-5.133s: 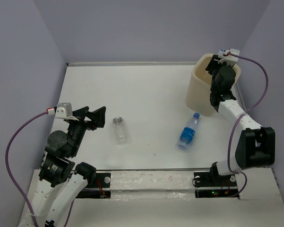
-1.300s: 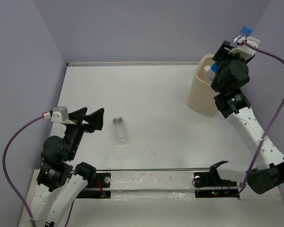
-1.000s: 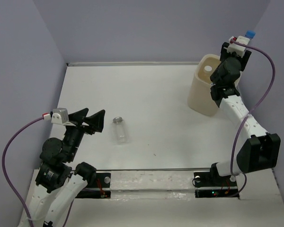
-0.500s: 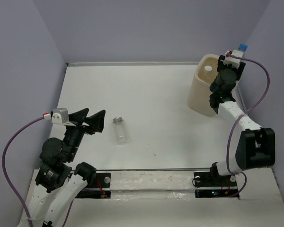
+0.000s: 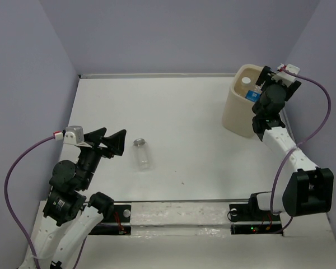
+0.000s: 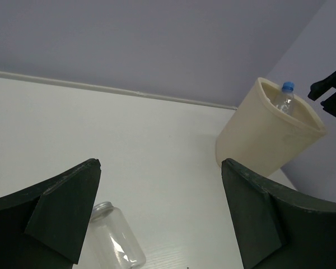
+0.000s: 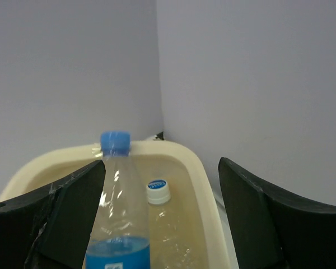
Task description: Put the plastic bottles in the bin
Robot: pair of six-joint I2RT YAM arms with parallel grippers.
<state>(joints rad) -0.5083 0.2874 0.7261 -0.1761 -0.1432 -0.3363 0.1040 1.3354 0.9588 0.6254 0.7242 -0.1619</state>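
Capped bottles (image 7: 116, 224) in bin (image 5: 234, 115), loose bottle (image 5: 142, 154) left

Table (image 5: 185, 112): white, matt surface, flat. One small dark speck (image 5: 183, 182) lies on it toward the near side, right of centre.

Back wall (image 5: 173, 33), left wall (image 5: 22, 84) and right wall (image 5: 330, 50): plain lavender, enclosing the table on three sides. A pale strip (image 5: 157, 74) runs along the joint between the back wall and the table.

Rail (image 5: 179, 212): pale, glossy, running across the table's near edge. A green light (image 5: 251, 228) glows just below it on the right.
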